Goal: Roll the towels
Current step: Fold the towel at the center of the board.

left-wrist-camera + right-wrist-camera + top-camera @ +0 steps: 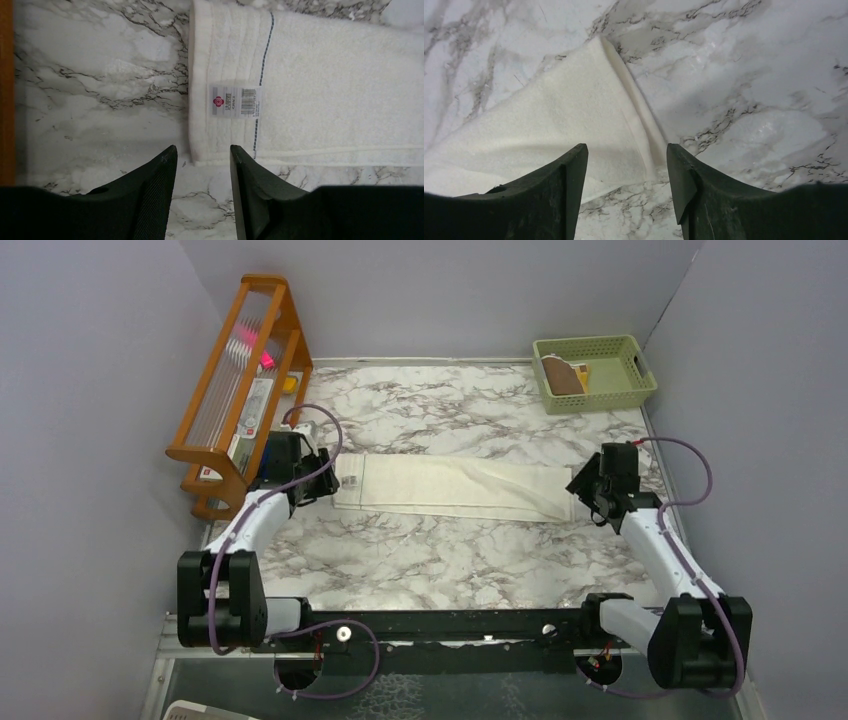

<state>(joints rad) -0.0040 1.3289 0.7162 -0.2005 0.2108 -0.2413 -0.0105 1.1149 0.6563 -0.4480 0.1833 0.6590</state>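
A cream towel [450, 488] lies folded in a long flat strip across the marble table, its label patch [349, 483] at the left end. My left gripper [318, 472] hovers open and empty just off that left end; in the left wrist view the towel [320, 90] and its label [234, 101] lie beyond the fingertips. My right gripper [590, 495] is open and empty at the strip's right end; the right wrist view shows the towel corner [574, 115] between and beyond the fingers. The brown towel [562, 375] with a bit of mustard yellow sits in the green basket.
A green basket [640, 380] stands at the back right corner. A wooden rack [238, 390] with papers stands along the left wall, close to my left arm. Grey walls close in the table on three sides.
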